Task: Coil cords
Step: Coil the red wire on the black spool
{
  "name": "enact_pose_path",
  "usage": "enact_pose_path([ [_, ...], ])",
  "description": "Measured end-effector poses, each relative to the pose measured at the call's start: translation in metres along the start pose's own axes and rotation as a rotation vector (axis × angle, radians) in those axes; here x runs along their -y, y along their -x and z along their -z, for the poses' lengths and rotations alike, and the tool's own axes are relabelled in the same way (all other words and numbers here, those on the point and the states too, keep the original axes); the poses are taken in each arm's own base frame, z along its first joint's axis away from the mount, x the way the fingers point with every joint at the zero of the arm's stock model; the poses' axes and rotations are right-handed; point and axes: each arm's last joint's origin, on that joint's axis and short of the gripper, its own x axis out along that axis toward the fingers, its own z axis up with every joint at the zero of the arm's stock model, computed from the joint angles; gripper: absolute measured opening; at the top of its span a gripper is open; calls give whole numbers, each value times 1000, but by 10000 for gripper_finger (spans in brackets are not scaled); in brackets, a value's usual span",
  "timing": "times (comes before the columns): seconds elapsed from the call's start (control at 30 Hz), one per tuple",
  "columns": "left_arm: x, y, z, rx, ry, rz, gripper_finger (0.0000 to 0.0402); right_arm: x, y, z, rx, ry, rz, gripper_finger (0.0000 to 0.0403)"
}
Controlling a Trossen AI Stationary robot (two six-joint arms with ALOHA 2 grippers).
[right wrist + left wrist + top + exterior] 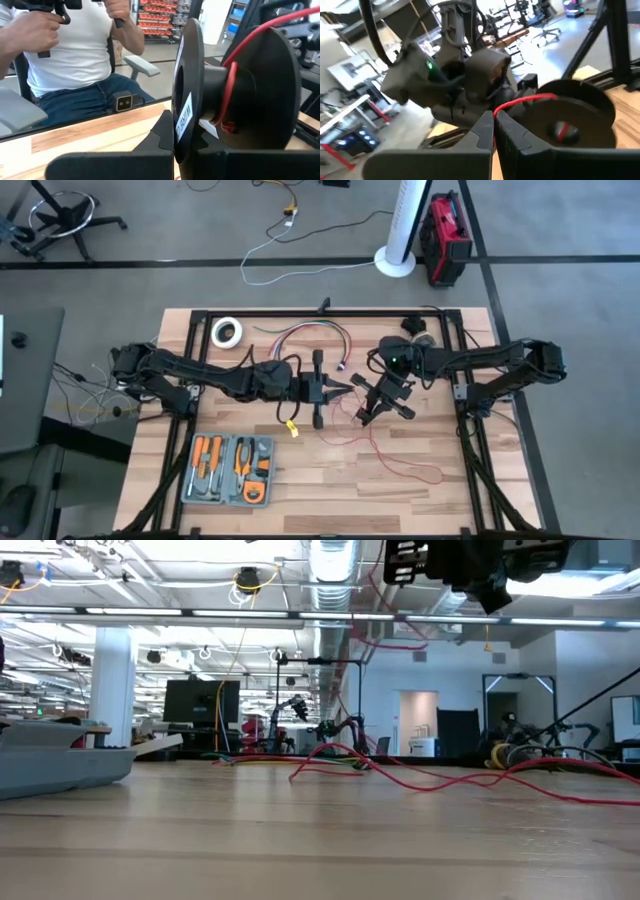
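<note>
The cord is a thin red wire (392,457) lying in loose loops on the wooden table (330,500), near its middle and right. In the low view the wire (420,780) rises from the table toward the grippers. Its upper end is wound on the hub of a black spool (270,85), also seen as a spool (575,115) in the left wrist view. My right gripper (378,402) is shut on this spool above the table's middle. My left gripper (345,388) is right beside the spool, shut on the wire. My left gripper pinches the red wire (499,109) between its two fingertips, a short way from where it runs onto the spool. The fingers come level from the table's left. The stretch between fingers and spool is held clear of the table. My right gripper clamps one black flange of the spool (186,95) between its two fingers, edge-on, one finger on each face. The spool is lifted clear of the table, with the wound wire (227,95) on the hub beside the fingers.
A grey tool case (230,470) with orange-handled tools lies at the near left. A tape roll (228,332) and a bundle of coloured wires (310,335) lie at the far side. A seated person (75,55) shows beyond the table edge.
</note>
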Motion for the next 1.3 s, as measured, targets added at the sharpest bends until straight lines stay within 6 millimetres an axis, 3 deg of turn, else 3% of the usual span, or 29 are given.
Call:
enact_pose_path([
  [0.27, -2, -12, 16, 3, 54, 49, 0, -1, -8, -8, 40, 41, -14, 0],
  [0.63, 3, -20, 23, 19, 92, 71, 0, 1, -9, -15, 80, 68, -4, 0],
  [1.07, 8, -19, 34, -99, 140, 128, 0, 2, -6, -17, 87, 77, 7, 0],
  [1.3, 10, -18, 34, -64, 165, 205, 0, 7, 1, -23, 133, 107, 18, 0],
])
